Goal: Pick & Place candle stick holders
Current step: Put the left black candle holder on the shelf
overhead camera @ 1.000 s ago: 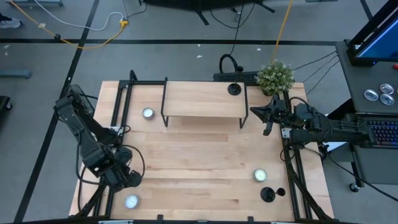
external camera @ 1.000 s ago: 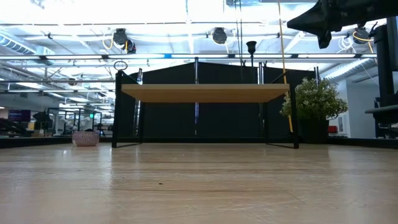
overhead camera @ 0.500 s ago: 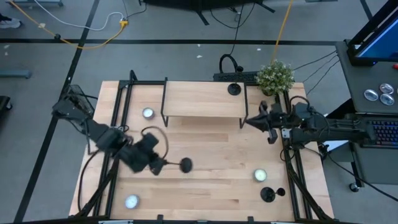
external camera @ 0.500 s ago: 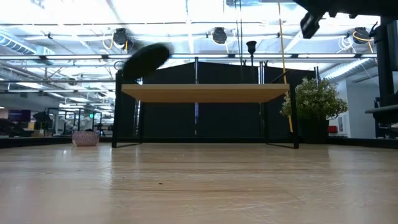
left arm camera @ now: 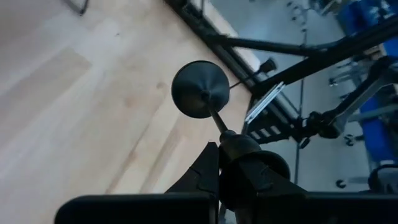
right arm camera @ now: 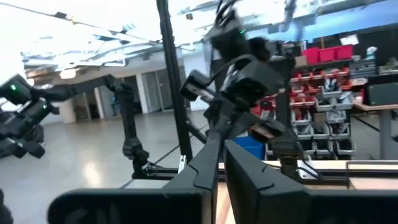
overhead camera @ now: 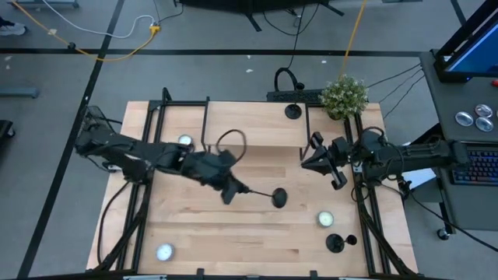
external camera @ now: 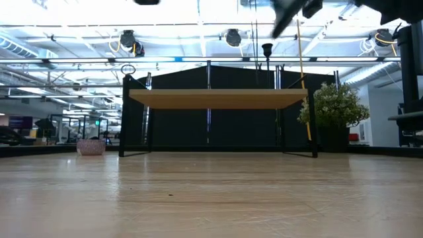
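My left gripper (overhead camera: 236,187) is over the middle of the table, shut on a black candle stick holder (overhead camera: 278,198) whose round disc base (left arm camera: 200,89) points away from the fingers toward the table's right. A second holder (overhead camera: 292,111) stands on its base on the wooden shelf's far right; it also shows in the low view (external camera: 267,50). A third holder (overhead camera: 334,243) stands on the table near the right front corner. My right gripper (overhead camera: 308,162) is shut and empty, in the air by the shelf's right end. My left gripper pinches the holder's thicker top end (left arm camera: 237,145) between its two fingers, opposite the disc base. The fingers come from the table's left and lie along the thin stem (left arm camera: 216,117). The holder sticks out ahead of the fingers, lying over sideways, clear of the table.
A low wooden shelf on black legs (overhead camera: 253,124) spans the far middle. Three white tea lights lie on the table (overhead camera: 184,141) (overhead camera: 325,219) (overhead camera: 164,252). A potted plant (overhead camera: 345,95) stands at the far right corner. Black frame rails (overhead camera: 366,225) run along both sides.
My left gripper has swung from the near left corner toward the table's right and a little toward the far edge, carrying the holder lifted clear to the middle. My right gripper has shifted slightly toward the left and near edges.
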